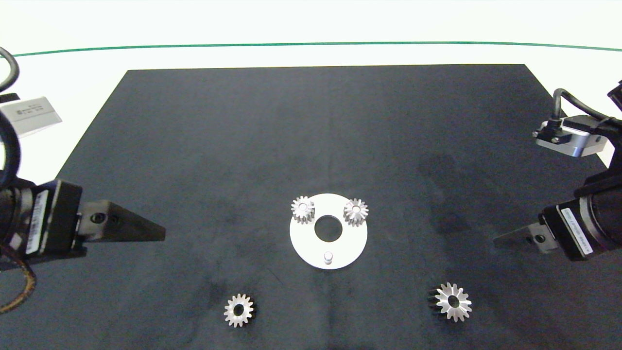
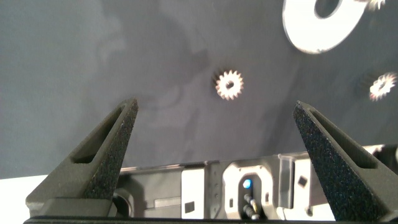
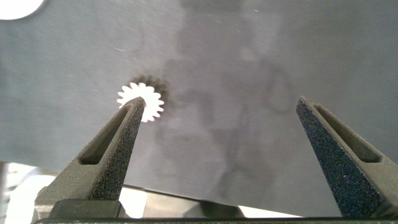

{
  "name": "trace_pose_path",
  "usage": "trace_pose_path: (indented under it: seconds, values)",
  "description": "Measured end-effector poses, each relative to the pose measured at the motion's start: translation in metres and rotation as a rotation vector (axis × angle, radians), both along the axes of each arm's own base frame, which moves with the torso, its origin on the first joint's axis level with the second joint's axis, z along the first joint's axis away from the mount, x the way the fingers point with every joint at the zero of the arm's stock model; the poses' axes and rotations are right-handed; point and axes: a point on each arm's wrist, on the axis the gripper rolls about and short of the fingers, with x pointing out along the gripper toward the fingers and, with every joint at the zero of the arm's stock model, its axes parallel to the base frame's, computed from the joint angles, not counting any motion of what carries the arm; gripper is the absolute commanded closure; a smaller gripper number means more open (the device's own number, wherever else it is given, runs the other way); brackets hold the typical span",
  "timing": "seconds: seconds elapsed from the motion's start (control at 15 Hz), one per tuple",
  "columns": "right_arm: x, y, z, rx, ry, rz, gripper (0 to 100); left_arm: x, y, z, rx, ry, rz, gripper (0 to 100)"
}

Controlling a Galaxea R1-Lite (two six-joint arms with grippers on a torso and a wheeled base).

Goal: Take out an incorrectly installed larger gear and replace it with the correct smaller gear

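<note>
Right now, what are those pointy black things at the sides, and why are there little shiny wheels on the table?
They are a robot's two arms. Each ends in a gripper: the left gripper and the right gripper. Both are open and hold nothing. One picture looks down from above; the other two come from cameras on the wrists. The wheels are gears. Two sit on a white disc with one bare peg. The smaller gear and the larger gear lie loose on the dark mat.

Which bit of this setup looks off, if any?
One odd spot: the round white plate has two small gears on pins but its third pin is bare. The small gear and the wide gear lie loose on the mat.
</note>
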Motion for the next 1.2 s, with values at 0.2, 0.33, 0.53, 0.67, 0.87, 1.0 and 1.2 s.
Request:
trace_pose_path:
  seconds: [0.2,0.33,0.53,0.67,0.87,1.0,1.2]
  values:
    - [-0.001,-0.013,0.009,0.075,0.072,0.039,0,0.007,-0.011,-0.029,0.123,0.015,0.047,0]
    - [-0.007,-0.026,0.017,0.054,0.047,0.044,0,0.015,-0.02,-0.047,0.124,-0.016,0.044,0]
    - [-0.014,-0.033,0.023,0.058,0.016,0.031,0,0.009,-0.032,-0.066,0.148,-0.003,-0.032,0]
    - [-0.016,-0.034,0.024,0.058,0.009,0.031,0,0.004,-0.038,-0.07,0.163,0.002,-0.075,0]
    - [-0.017,-0.034,0.023,0.055,0.008,0.03,0,0.001,-0.05,-0.076,0.196,-0.006,-0.123,0]
    - [-0.017,-0.035,0.023,0.054,0.009,0.03,0,0.008,-0.065,-0.082,0.21,-0.035,-0.113,0]
    - [-0.017,-0.035,0.023,0.047,0.008,0.038,0,0.02,-0.081,-0.093,0.245,-0.009,-0.11,0]
